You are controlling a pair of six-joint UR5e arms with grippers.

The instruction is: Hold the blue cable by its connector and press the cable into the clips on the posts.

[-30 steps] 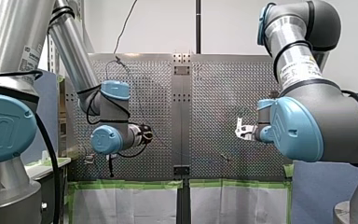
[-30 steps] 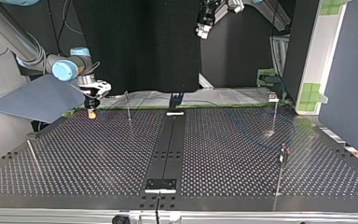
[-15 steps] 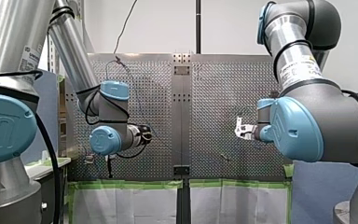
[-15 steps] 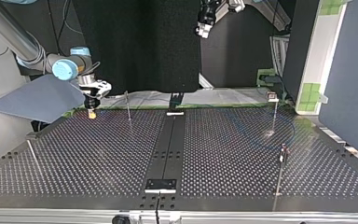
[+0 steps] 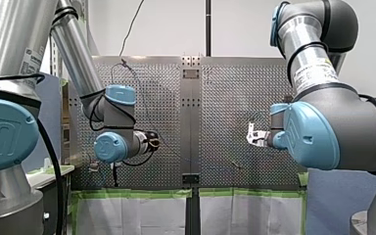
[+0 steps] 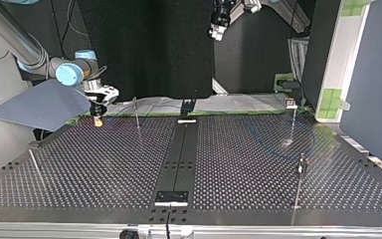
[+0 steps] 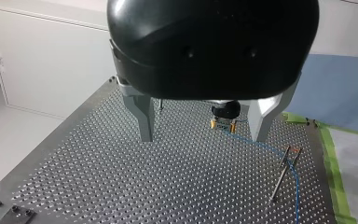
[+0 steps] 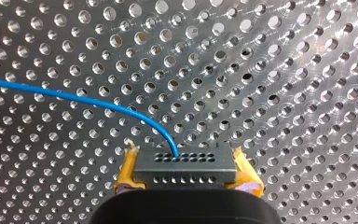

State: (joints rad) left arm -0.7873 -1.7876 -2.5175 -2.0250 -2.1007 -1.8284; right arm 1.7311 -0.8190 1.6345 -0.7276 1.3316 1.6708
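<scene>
My left claw hung above the counter, its metal fingers wide apart and empty. To the left in the front view, my right claw gripped the dark connector low over the counter, the blue cable curving away from it.

Plain white wall, white cabinet, black backdrop, perhaps a curtain, blue panel.

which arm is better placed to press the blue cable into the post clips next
Right. My right gripper is shut on the connector, yellow pads on both sides, with the blue cable running out of it. My left gripper hangs open and empty above the table.
</scene>
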